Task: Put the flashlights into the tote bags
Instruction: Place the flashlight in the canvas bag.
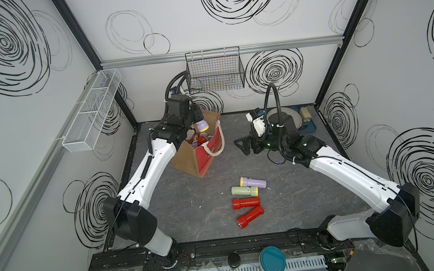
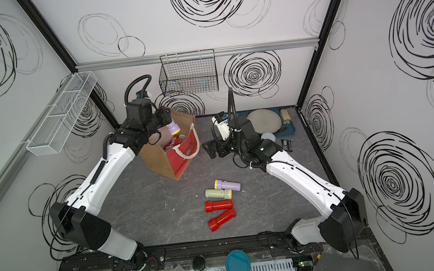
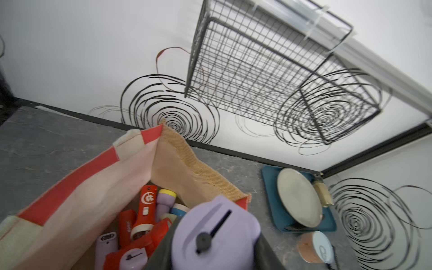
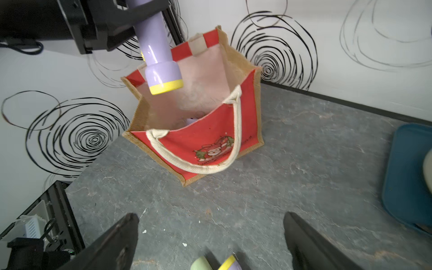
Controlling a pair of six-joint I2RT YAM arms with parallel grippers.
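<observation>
Over tote bag (image 4: pixel 210 140) | left hand (image 1: pixel 194 115) clamps lilac flashlight (image 4: pixel 154 46) | contents partly hidden | right hand (image 4: pixel 210 224) spread, empty

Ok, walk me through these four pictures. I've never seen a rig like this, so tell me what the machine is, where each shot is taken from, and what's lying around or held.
This is a robot with two white arms, each ending in a two-fingered gripper. Two pictures look down on the whole grey table from overhead and are nearly the same view; the other two come from a camera on each wrist. The left gripper holds a lilac flashlight, yellow head down, over the open tote bag, which already has several flashlights inside. The right gripper is open and empty. Four more lie on the table: a lilac one, a pale green one and two red ones. A teal tray with a plate sits in the far corner.
</observation>
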